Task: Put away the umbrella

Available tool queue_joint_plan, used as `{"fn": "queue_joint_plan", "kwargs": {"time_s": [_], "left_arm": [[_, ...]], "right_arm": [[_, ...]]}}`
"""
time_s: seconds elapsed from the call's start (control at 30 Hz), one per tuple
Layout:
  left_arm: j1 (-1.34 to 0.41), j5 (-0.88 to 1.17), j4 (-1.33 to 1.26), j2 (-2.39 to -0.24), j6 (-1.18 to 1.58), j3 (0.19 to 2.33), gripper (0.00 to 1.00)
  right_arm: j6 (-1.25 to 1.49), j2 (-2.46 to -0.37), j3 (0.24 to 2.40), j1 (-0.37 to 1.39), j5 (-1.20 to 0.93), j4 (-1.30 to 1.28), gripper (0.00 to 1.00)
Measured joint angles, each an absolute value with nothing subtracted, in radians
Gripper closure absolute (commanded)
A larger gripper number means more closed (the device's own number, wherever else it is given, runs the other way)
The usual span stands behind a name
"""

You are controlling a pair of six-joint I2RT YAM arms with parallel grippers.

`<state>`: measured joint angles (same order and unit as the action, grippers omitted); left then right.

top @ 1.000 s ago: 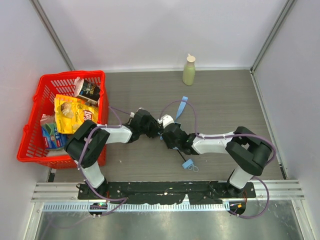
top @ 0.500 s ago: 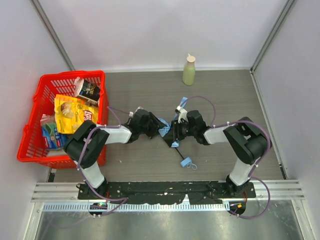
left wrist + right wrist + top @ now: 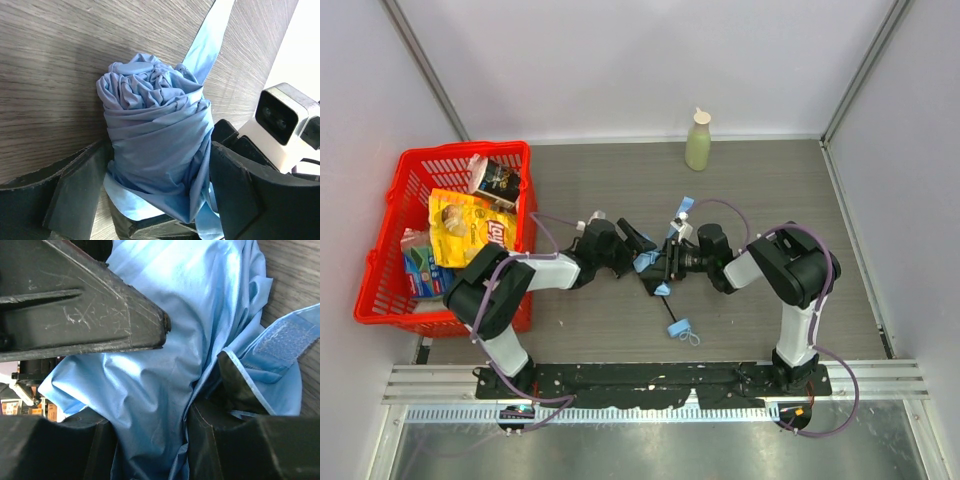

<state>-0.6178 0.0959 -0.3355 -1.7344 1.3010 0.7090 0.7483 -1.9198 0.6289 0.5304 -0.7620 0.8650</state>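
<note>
Fingers (image 3: 65, 200) flank the umbrella (image 3: 155, 150), basket (image 3: 450, 150) well apart.

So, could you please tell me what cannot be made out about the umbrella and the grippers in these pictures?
Top view: most of the umbrella fabric, hidden by the left gripper and right gripper.
Left wrist view: whether the fingers press the fabric; it fills the gap.
Right wrist view: shaft and handle, cut off by the edges.
Top view: labels in the basket, too small.
</note>
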Motion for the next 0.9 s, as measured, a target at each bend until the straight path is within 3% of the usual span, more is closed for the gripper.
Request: {"fn": "queue_joint_plan", "kwargs": {"time_s": [0.27,0.47,0.53,0.6,0.67,0.7,0.8,0.87,0.9], "left_arm": [[-0.619,0.141,-0.394,-1.743,1.296,0.696,0.23],[-0.62,0.177,-0.426,-1.751,1.299,0.693,0.63],[-0.622,0.176,-0.425,-1.745,1.303,0.685,0.81],[-0.626,0.176,-0.416,-1.735,1.303,0.68,0.9],[-0.629,0.173,-0.404,-1.726,1.306,0.67,0.96],[-0.631,0.173,-0.402,-1.723,1.308,0.668,1.0],[-0.634,0.178,-0.407,-1.723,1.327,0.662,1.0],[-0.636,0.188,-0.407,-1.723,1.343,0.66,1.0],[-0.637,0.195,-0.402,-1.724,1.356,0.659,1.0]], "right_arm": [[0.764,-1.889,0.616,0.526,-0.801,0.867,0.99],[0.762,-1.889,0.617,0.526,-0.833,0.84,0.99],[0.744,-1.888,0.622,0.529,-0.841,0.813,0.99],[0.715,-1.876,0.631,0.534,-0.843,0.762,0.99],[0.685,-1.853,0.639,0.54,-0.838,0.692,0.91],[0.666,-1.839,0.645,0.542,-0.828,0.65,0.79],[0.574,-1.762,0.678,0.565,-0.738,0.451,0.57],[0.515,-1.691,0.691,0.609,-0.62,0.322,0.36],[0.487,-1.65,0.692,0.639,-0.544,0.269,0.31]]}}
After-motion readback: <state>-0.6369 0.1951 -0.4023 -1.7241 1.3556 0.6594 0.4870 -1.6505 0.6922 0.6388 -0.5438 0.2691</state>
